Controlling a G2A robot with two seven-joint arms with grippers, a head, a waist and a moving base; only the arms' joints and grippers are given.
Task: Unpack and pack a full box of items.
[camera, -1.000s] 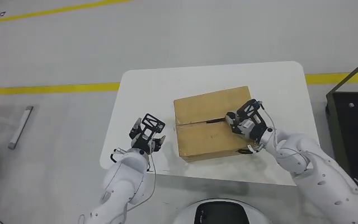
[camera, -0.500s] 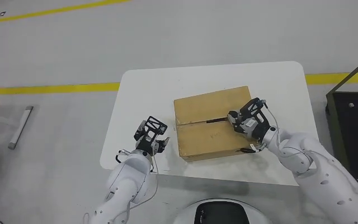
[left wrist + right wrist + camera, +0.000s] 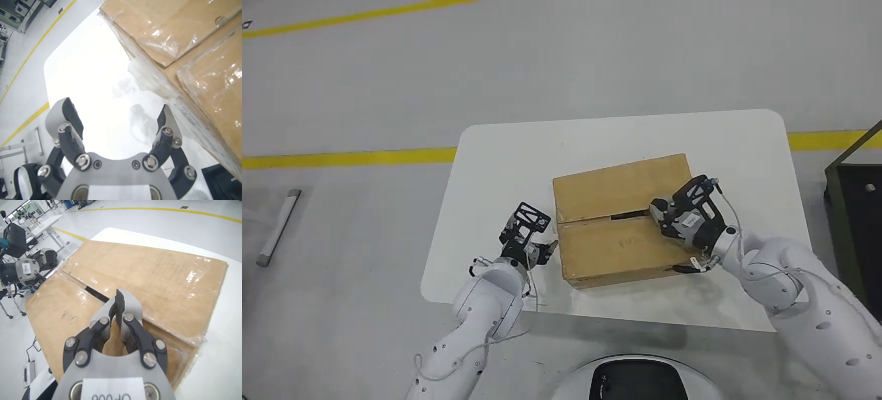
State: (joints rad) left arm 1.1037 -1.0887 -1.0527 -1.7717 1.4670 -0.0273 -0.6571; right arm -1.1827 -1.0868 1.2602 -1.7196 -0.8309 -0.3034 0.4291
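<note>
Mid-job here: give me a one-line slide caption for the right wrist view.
Right claw, shut, above the dark gap in the centre seam of the tape-wrapped cardboard box.

Code labels (image 3: 26,268) on both wrists (image 3: 31,275); pen scribble (image 3: 70,317) on box (image 3: 151,272).

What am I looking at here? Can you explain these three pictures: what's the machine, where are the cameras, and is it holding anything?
This is a two-armed robot working at a white table. One picture looks down from a camera above its arms. The other two come from a camera on each wrist, so each shows its own claw-like gripper up close. On the table lies one closed cardboard box with shiny clear tape on it and a small dark gap in the seam between its top flaps. The right gripper is shut, holding nothing, over that seam. The left gripper is open and empty, above the table beside the box.
</note>
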